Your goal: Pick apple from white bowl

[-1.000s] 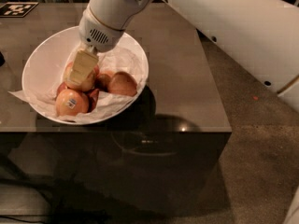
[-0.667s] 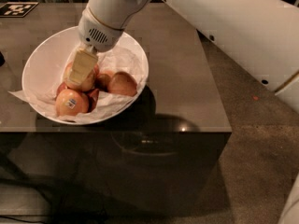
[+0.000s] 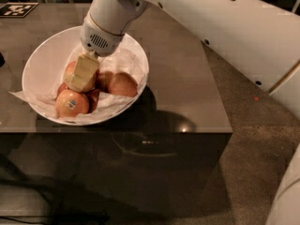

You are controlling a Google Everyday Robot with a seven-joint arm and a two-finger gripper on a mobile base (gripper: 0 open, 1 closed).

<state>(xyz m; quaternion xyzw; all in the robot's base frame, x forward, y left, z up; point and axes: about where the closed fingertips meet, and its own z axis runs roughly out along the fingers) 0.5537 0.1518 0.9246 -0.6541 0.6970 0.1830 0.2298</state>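
The white bowl (image 3: 42, 60), lined with crumpled white paper, stands on the dark table (image 3: 178, 78) at the left. It holds several apples. My gripper (image 3: 83, 74) reaches down from the white arm (image 3: 112, 13) into the middle of the bowl. It is pressed against a pinkish-red apple (image 3: 70, 70), which it mostly hides. Another red apple with no sticker showing (image 3: 123, 84) lies just to its right. An apple with a small sticker (image 3: 71, 103) lies at the bowl's front.
The table's front edge (image 3: 117, 131) runs just below the bowl. A black-and-white marker tag (image 3: 18, 9) lies at the far left of the table. Brown carpet floor (image 3: 253, 139) is to the right. The robot's white body (image 3: 286, 196) shows at lower right.
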